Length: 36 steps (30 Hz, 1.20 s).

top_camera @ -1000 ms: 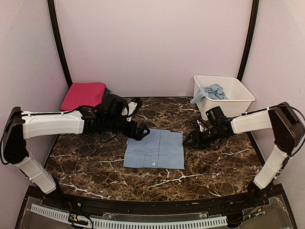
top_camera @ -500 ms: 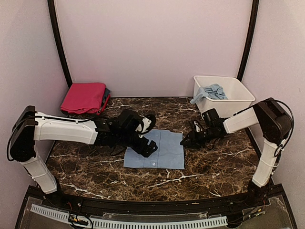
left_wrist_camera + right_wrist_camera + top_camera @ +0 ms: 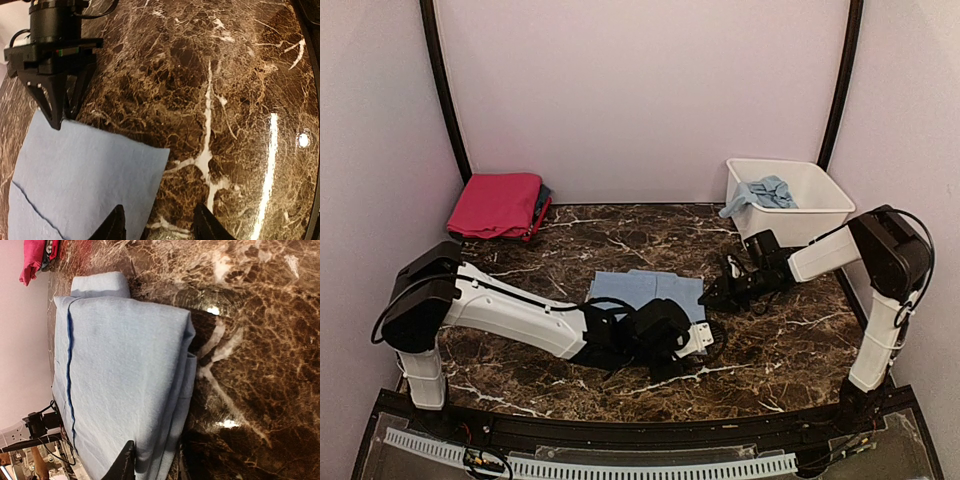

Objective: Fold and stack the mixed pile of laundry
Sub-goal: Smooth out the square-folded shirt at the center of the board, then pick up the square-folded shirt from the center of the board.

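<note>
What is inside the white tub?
Crumpled pale blue cloth lies in the tub, one end draped over its rim. Anything beneath it is hidden.

White tub (image 3: 810,222) and pink stack (image 3: 498,203) crowd the far corners

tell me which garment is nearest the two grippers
The pale blue folded shirt in the middle. The magenta-pink piece lies in the far left corner; the other blue garment is in the white tub.
</note>
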{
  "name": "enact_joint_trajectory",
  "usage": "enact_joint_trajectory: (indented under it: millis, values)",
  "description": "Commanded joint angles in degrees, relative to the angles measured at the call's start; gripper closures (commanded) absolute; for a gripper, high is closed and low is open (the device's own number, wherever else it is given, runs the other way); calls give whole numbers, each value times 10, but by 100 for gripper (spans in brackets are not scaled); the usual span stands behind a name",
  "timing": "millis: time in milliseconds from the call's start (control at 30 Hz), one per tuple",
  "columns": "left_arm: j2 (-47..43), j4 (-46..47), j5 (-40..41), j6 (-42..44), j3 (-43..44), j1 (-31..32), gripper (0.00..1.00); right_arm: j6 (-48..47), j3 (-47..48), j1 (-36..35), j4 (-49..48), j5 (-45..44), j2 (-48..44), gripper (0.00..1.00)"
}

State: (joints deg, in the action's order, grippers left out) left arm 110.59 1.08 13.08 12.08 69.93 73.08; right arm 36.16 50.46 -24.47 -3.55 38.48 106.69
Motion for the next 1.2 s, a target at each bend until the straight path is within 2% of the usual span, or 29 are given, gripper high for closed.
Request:
enact_joint_trajectory:
  millis: [0, 267, 500, 667, 767, 900, 967, 1100, 1167]
  values:
    - [22, 29, -8, 83, 36, 0, 56, 5, -13, 0, -4, -1, -19, 73]
    - [91, 38, -35, 128, 88, 3, 59, 5, -14, 1, 0, 2, -26, 71]
    - [135, 35, -28, 121, 116, -2, 65, 5, -20, 2, 11, -1, -48, 69]
    - [133, 42, -14, 116, 105, -6, 77, 6, -31, 2, 15, 1, -67, 67]
    - [118, 52, -18, 118, 88, -6, 80, 7, -36, 1, 15, 0, -74, 67]
    - [105, 68, -13, 126, 70, -6, 95, 11, -41, 1, 11, 4, -77, 65]
    - [95, 78, -10, 128, 62, -6, 100, 15, -48, 1, 4, 10, -80, 61]
    - [64, 105, -24, 124, 46, -6, 100, 23, -61, 1, -1, 17, -88, 44]
    - [49, 113, -29, 120, 40, -8, 100, 28, -68, 1, -4, 20, -93, 41]
